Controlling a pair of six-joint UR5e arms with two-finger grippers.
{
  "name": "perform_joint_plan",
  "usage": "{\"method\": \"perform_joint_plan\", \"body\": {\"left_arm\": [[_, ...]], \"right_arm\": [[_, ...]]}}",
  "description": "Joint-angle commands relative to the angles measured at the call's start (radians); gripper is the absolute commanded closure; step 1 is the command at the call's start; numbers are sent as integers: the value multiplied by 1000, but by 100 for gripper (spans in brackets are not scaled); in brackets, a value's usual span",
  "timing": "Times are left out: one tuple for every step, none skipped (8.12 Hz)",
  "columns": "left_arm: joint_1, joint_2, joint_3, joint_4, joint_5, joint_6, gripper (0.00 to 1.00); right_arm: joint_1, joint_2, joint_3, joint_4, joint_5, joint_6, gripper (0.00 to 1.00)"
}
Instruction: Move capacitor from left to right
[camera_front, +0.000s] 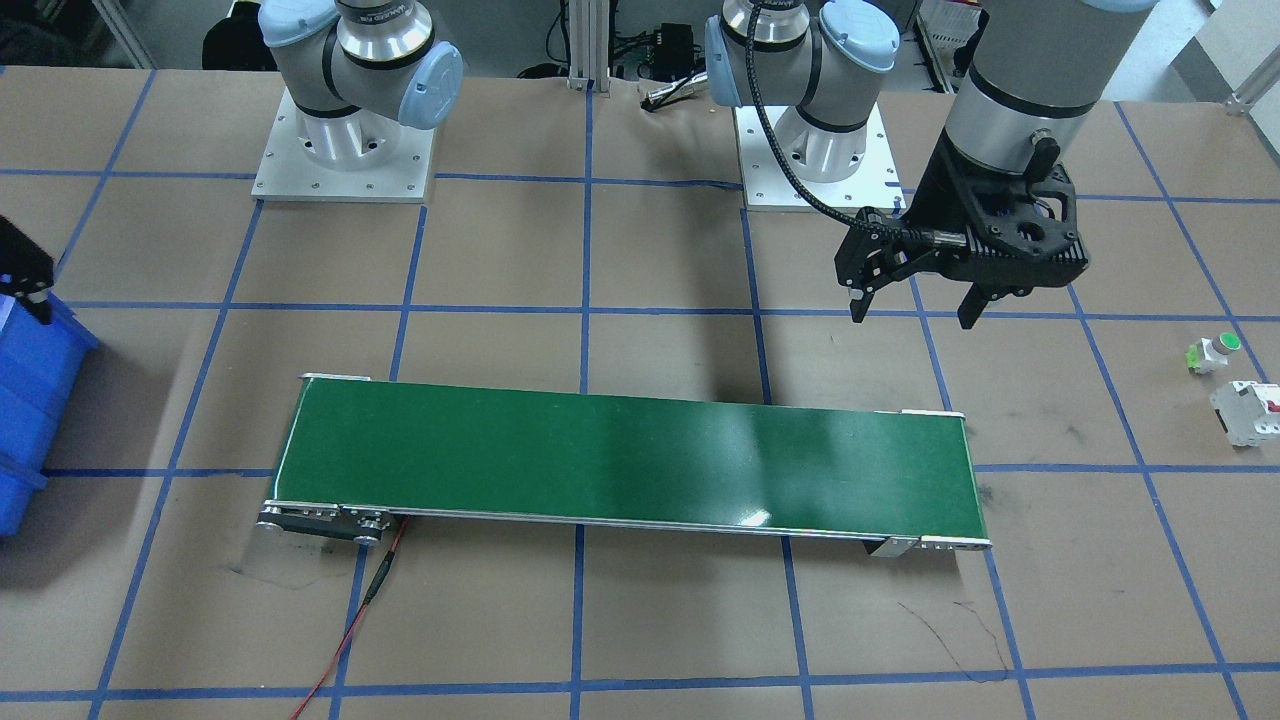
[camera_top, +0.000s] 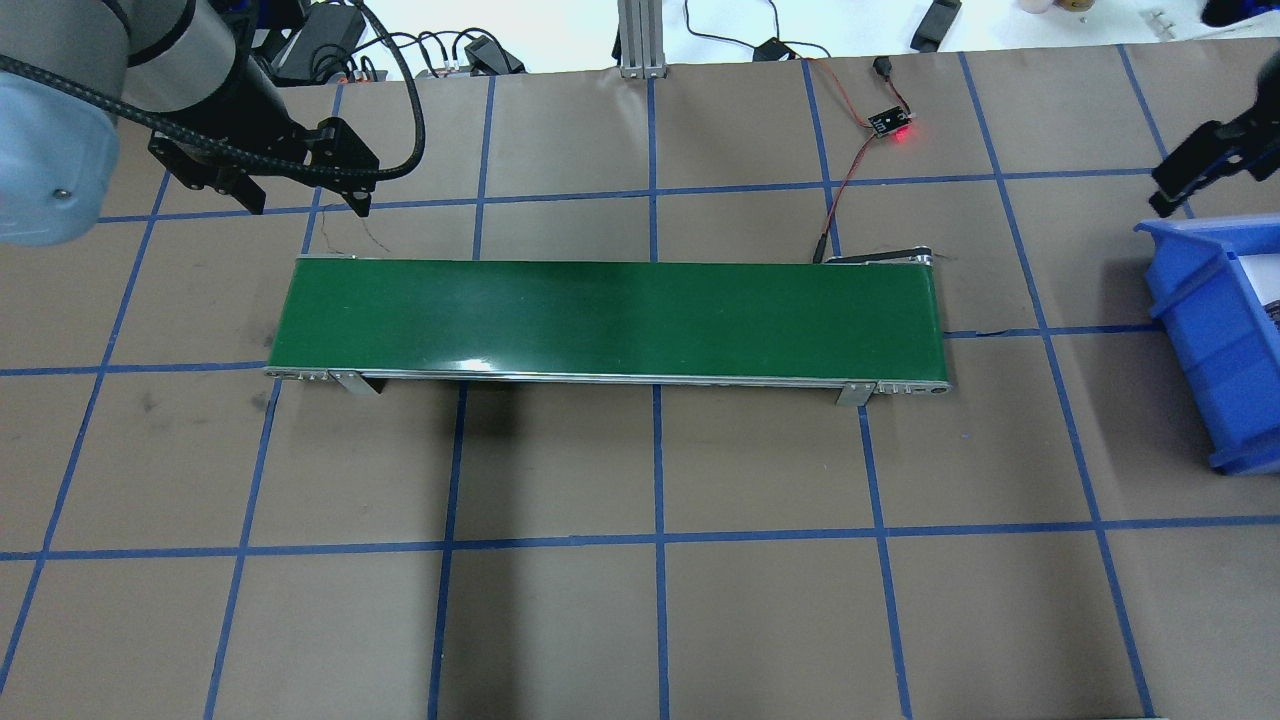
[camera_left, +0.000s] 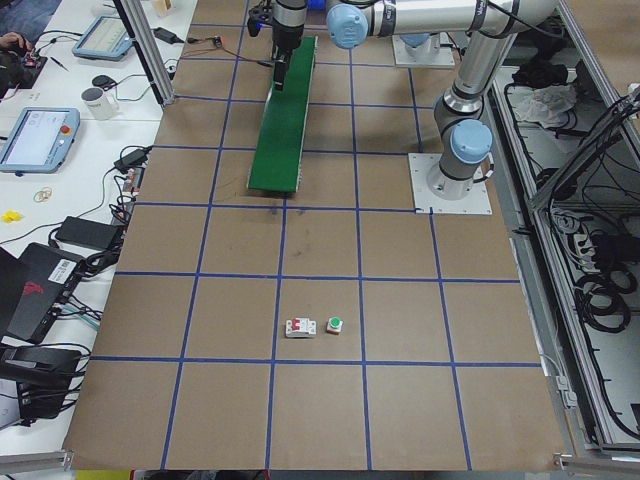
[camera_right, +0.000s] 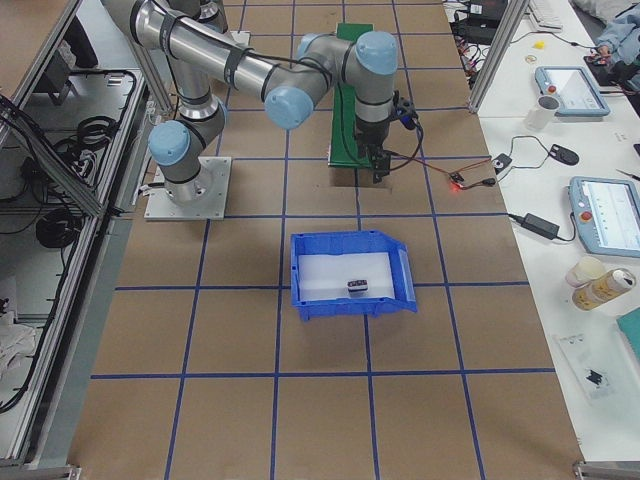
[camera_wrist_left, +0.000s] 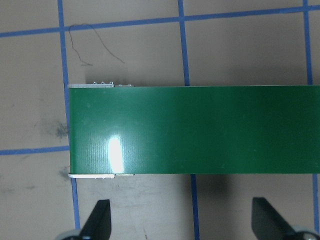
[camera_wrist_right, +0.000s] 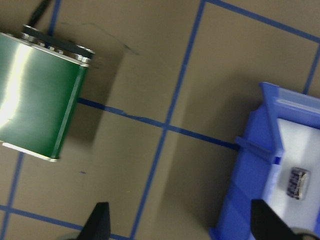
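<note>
The capacitor (camera_wrist_right: 297, 182), a small dark cylinder, lies on the white floor of the blue bin (camera_wrist_right: 250, 190); it also shows in the exterior right view (camera_right: 358, 286). My right gripper (camera_wrist_right: 181, 225) is open and empty, hovering between the bin and the right end of the green conveyor belt (camera_top: 600, 320). My left gripper (camera_front: 912, 305) is open and empty, held above the belt near its left end; the left wrist view (camera_wrist_left: 182, 225) shows the belt end beyond its fingers and nothing held.
A white button with a green cap (camera_front: 1215, 352) and a white breaker with a red switch (camera_front: 1248, 412) lie on the table far to my left. A red-black wire (camera_top: 850, 170) runs from a small lit board to the belt's right end.
</note>
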Motion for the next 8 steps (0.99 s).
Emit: {"method": "perform_joint_plan", "body": {"left_arm": [[3,0,-52,-23,3,-73,0],[2,9,-62,-26,11,-82,0],[2,13,-64,-32,11,-82,0],[2,11,-64,-48,9,-84,0],[2,7,-64,-42,8,-84,0],[2,3,-64,-43,9,-84,0],[2,2,-64,-43,9,-84,0],[2,-1,-64,-37,8,-84,0]], "right_arm": [[286,-96,-13,140,-15,376,0],[383,-100,-14,140,-15,509,0],[425,-100,-14,140,-15,575,0],[430,-100,-14,145,-15,580,0],[430,-98,-14,146,-15,580,0],[430,-100,-14,146,-15,580,0],[430,-98,-14,145,-14,580,0],[430,-97,-13,145,-15,580,0]]}}
